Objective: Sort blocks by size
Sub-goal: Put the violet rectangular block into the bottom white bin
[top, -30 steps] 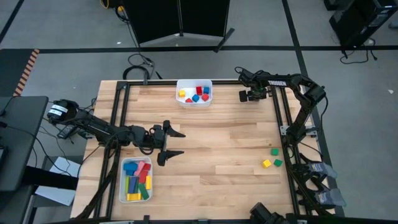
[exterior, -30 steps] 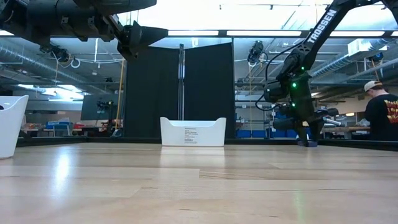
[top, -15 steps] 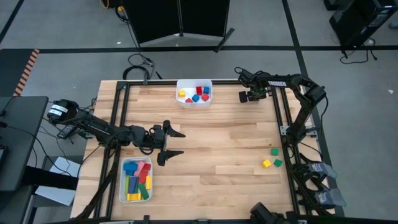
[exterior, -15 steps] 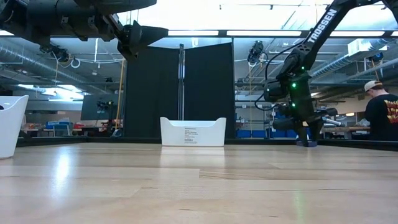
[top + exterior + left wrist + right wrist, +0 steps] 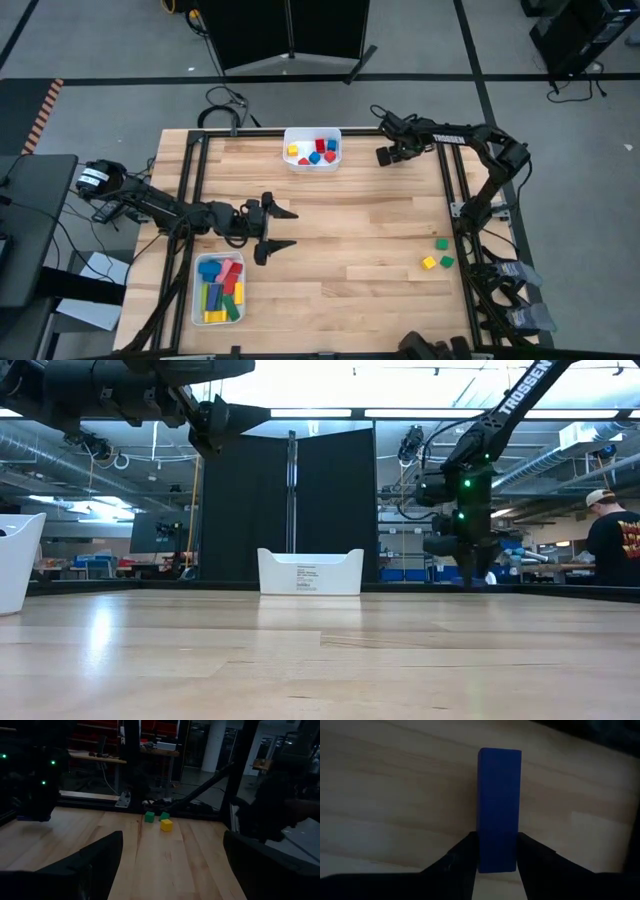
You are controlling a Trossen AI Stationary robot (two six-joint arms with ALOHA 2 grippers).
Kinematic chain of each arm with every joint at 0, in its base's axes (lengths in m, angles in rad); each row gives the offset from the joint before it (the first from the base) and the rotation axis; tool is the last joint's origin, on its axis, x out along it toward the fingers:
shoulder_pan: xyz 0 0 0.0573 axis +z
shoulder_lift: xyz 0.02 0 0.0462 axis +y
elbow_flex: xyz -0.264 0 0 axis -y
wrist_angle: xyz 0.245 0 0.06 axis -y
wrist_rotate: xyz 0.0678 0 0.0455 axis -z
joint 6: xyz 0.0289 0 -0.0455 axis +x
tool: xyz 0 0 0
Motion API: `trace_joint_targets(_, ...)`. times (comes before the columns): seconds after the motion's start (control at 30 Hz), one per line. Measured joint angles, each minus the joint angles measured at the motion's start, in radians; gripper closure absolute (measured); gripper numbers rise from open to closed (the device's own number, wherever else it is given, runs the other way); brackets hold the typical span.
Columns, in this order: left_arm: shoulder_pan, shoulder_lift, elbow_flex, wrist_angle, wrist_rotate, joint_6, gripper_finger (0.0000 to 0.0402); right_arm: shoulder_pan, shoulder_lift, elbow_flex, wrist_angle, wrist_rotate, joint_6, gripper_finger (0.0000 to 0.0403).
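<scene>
My right gripper (image 5: 384, 155) is near the table's far right corner, shut on a blue bar (image 5: 499, 805). My left gripper (image 5: 282, 230) hangs open and empty above the table's left middle; its fingers frame the left wrist view (image 5: 172, 870). Three small cubes lie on the table near the right edge: a green one (image 5: 441, 243), a yellow one (image 5: 428, 263) and another green one (image 5: 446, 261). A white tray (image 5: 312, 133) at the far edge holds small cubes. Another white tray (image 5: 196, 290) at the near left holds longer bars. My right gripper pinches the blue bar by its two long sides (image 5: 496, 852), near one end, between the two fingertips (image 5: 465, 855). The fingers point down across the bar, which sticks out past them to one side. Whether the bar is clear of the table I cannot tell.
A black frame (image 5: 450, 200) runs along the table's edges. A dark panel (image 5: 290, 510) stands beyond the far edge. A person (image 5: 615, 540) stands in the room behind, at the right. Bare wood (image 5: 350, 220) lies between the trays and the three cubes.
My right gripper has gone a little toward the table's left edge, along the far edge. My left arm has kept still.
</scene>
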Motion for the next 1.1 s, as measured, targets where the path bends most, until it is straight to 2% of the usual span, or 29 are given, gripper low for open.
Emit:
trace_joint_targets(0.5, 0.054, 0.000, 0.000, 0.025, -0.024, -0.101, 0.0049, 0.233, -0.002, 0.002, 0.266, -0.108, -0.058, 0.0270)
trace_joint_targets(0.8, 0.105, 0.000, 0.000, 0.024, -0.024, -0.132, 0.0049, 0.394, -0.003, 0.002, 0.345, -0.107, -0.008, 0.0270)
trace_joint_targets(1.1, 0.124, 0.000, 0.000, 0.019, -0.014, -0.209, 0.0049, 0.538, -0.004, -0.061, 0.523, -0.104, 0.072, 0.0270)
